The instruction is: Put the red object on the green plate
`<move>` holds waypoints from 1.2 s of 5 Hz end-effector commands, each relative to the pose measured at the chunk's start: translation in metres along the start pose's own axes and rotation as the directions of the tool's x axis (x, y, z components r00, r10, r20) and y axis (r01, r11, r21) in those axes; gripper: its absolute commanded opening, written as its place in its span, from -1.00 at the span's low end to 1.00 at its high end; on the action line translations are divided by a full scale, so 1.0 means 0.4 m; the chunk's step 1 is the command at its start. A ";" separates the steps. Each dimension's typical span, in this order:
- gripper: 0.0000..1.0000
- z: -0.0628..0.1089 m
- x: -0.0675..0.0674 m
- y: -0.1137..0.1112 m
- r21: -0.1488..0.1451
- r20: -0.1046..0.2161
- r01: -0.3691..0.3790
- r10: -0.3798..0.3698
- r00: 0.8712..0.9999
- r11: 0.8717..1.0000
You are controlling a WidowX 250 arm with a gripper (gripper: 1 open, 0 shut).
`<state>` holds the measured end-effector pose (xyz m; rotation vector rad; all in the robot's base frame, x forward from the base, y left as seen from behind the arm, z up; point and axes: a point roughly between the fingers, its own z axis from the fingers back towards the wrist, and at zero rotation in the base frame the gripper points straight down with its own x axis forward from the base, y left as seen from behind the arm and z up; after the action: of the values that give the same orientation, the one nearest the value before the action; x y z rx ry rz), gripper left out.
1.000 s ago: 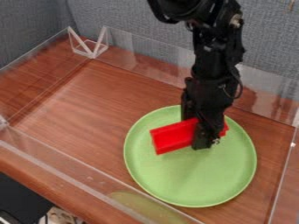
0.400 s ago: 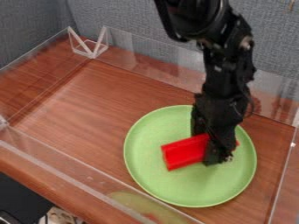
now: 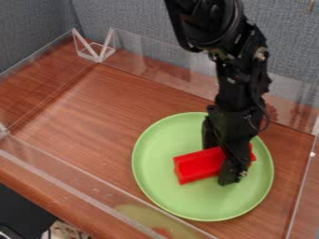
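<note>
Red object (image 3: 200,166) now lies flat on the green plate (image 3: 162,173); my end effector (image 3: 233,175) has sunk and still straddles it, so placement doesn't look done yet.

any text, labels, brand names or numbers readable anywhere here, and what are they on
None can be read.
red object: plain red, no markings visible.
green plate: plain green, no print.
claw and the black arm above it: no legible label at this image size.
wooden table and clear walls: no signs or stickers visible.
</note>
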<state>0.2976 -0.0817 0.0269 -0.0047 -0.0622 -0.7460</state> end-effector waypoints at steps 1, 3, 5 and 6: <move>1.00 0.024 -0.004 0.029 0.018 0.025 -0.024 0.024 0.999 1.000; -1.00 0.046 -0.026 0.014 0.008 0.027 0.116 -0.116 0.993 0.993; 1.00 0.036 -0.053 -0.020 -0.015 0.016 0.091 -0.091 0.996 0.996; 1.00 0.039 -0.072 -0.014 -0.025 0.009 0.056 -0.056 0.998 0.998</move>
<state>0.2661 -0.0680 0.0272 -0.0396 -0.0129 -0.8188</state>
